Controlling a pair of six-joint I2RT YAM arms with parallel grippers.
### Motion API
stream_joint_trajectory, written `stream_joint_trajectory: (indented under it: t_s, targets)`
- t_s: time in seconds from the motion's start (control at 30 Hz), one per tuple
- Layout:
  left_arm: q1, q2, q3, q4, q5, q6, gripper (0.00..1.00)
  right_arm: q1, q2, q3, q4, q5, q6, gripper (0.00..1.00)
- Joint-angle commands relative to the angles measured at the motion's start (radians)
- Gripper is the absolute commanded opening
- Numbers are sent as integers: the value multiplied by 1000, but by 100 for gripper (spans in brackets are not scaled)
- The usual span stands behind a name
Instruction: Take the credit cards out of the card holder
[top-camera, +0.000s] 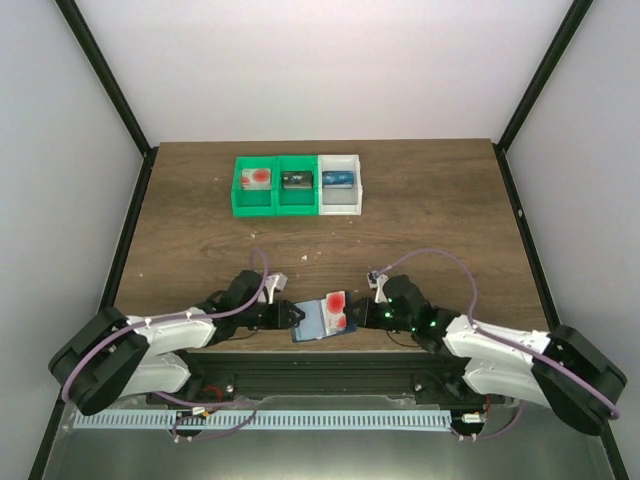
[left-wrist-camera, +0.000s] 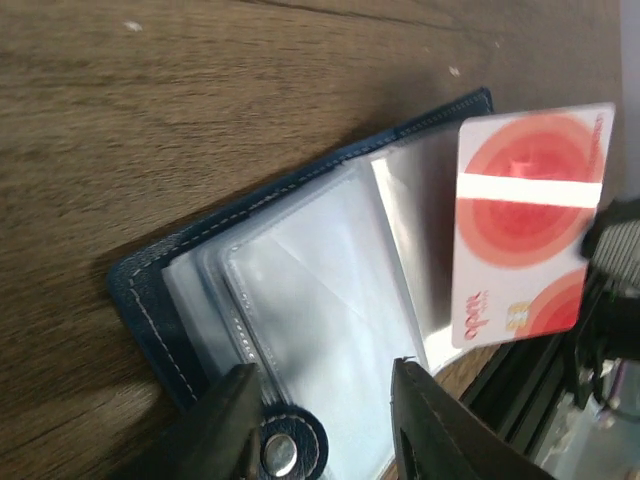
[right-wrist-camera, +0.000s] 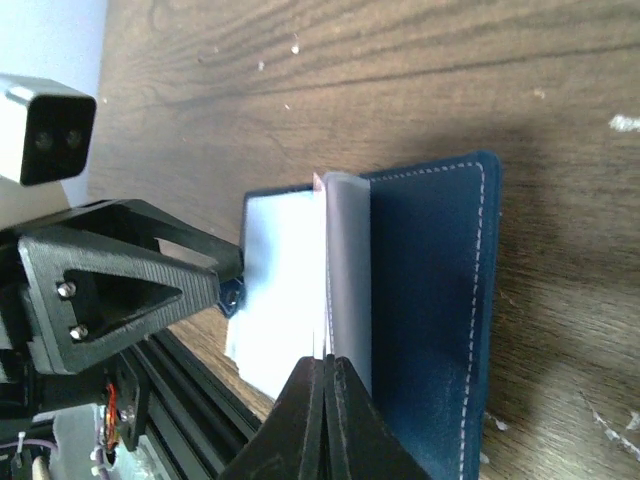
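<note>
The dark blue card holder (top-camera: 312, 326) lies open near the table's front edge, its clear sleeves (left-wrist-camera: 330, 300) fanned out. My left gripper (left-wrist-camera: 322, 405) is open, its fingers (left-wrist-camera: 228, 420) standing either side of the snap tab (left-wrist-camera: 287, 450) and the sleeves' edge. My right gripper (right-wrist-camera: 328, 365) is shut on a credit card (left-wrist-camera: 525, 230), whitish with red circles. That card stands lifted at the holder's right end, seen edge-on (right-wrist-camera: 321, 270) in the right wrist view, beside the holder's blue cover (right-wrist-camera: 430, 300). From above, the card (top-camera: 336, 304) shows between both grippers.
At the back stand green bins (top-camera: 240, 190) and a white bin (top-camera: 340, 207). One green bin holds a card with a red circle (top-camera: 257, 176), the other a black item (top-camera: 298, 180); the white one holds a blue item (top-camera: 338, 180). The black rail (top-camera: 320, 365) runs just in front of the holder.
</note>
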Motion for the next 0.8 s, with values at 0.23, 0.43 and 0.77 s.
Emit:
stream_joint_trajectory:
  t_s: [0.23, 0.43, 0.77]
  targets:
    - [-32, -164, 21, 37, 66, -139, 65, -5, -223, -5, -91, 49, 78, 0]
    - [-38, -229, -53, 287, 150, -328, 72, -5, -278, -43, 55, -13, 181, 1]
    - [-67, -229, -53, 403, 144, -418, 73, -5, -311, -92, 323, -71, 332, 0]
